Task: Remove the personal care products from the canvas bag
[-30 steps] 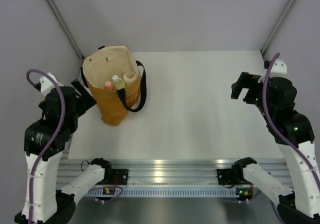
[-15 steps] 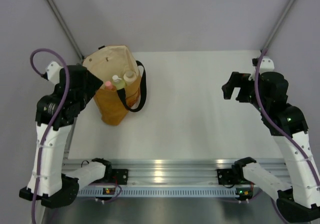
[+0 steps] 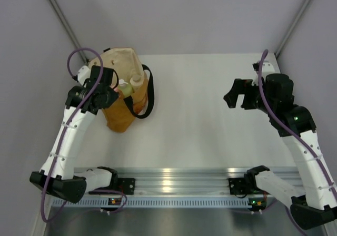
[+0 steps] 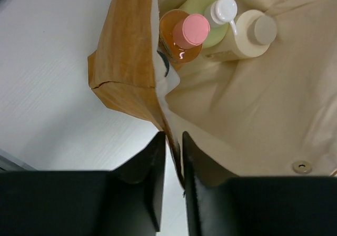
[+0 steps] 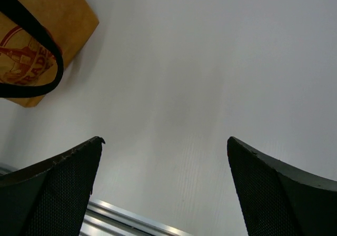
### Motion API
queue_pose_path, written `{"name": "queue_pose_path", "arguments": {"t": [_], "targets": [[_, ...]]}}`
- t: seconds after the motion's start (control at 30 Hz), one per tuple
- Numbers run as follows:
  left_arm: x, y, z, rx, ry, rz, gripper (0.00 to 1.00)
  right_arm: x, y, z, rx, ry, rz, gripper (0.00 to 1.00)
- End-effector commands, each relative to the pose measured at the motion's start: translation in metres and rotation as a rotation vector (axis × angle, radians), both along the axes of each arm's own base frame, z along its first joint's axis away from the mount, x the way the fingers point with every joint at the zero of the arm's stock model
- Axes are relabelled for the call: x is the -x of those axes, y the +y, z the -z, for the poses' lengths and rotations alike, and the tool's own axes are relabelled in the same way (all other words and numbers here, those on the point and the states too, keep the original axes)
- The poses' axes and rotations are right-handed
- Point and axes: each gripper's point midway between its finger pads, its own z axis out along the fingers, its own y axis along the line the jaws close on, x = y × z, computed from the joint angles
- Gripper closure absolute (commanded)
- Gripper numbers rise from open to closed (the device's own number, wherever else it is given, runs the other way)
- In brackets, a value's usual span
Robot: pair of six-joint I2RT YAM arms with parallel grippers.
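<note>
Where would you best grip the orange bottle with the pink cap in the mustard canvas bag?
Pinch the orange bottle at its pink cap, straight down through the canvas bag's open top: it stands upright, hemmed by bag wall and pale green bottle.

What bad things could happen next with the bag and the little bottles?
1. The left fingers seem to pinch only the thin rim of the canvas bag. A pull might tip the bag, or the fabric might slip out.
2. The orange bottle, pale green bottle and beige bottle crowd one corner, so grabbing one may knock the others over.
3. The right fingers hang open away from the bag, so nothing steadies it.
</note>
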Motion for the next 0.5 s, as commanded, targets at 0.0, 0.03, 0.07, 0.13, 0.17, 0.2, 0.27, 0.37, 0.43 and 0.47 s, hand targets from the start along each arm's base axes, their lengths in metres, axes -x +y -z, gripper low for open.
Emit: {"name": "queue_pose_path", "arguments": {"t": [0.0,0.03,0.07,0.13,0.17,0.2,0.27,0.37,0.43,0.47], "targets": [[0.000,-0.012,0.000,0.076,-0.034,0.021,0.81,-0.001,0.015,-0.014,-0.057,-0.036,-0.069,0.01],[0.003,-0.012,0.001,0.090,-0.038,0.019,0.84,-0.002,0.019,-0.014,-0.068,-0.033,-0.083,0.01],[0.006,-0.013,0.010,0.092,-0.019,0.021,0.88,-0.004,0.028,-0.019,-0.104,-0.044,-0.119,0.02],[0.012,-0.015,0.012,0.113,-0.028,0.028,1.00,-0.008,0.041,-0.021,-0.141,-0.033,-0.156,0.04],[0.015,-0.015,0.023,0.114,-0.008,0.032,1.00,-0.006,0.053,-0.029,-0.167,-0.041,-0.192,0.05],[0.018,-0.016,0.026,0.122,-0.006,0.036,1.00,-0.009,0.061,-0.037,-0.182,-0.068,-0.215,0.06],[0.027,-0.017,0.036,0.145,-0.001,0.040,1.00,-0.011,0.085,-0.049,-0.191,-0.088,-0.265,0.07],[0.040,-0.016,0.042,0.178,-0.014,0.024,1.00,-0.017,0.123,-0.065,-0.183,-0.105,-0.330,0.11],[0.051,-0.016,0.054,0.198,-0.008,0.015,1.00,-0.024,0.147,-0.066,-0.175,-0.101,-0.363,0.12],[0.052,-0.019,0.057,0.216,-0.007,0.028,1.00,-0.020,0.163,-0.078,-0.185,-0.126,-0.396,0.13]]}}
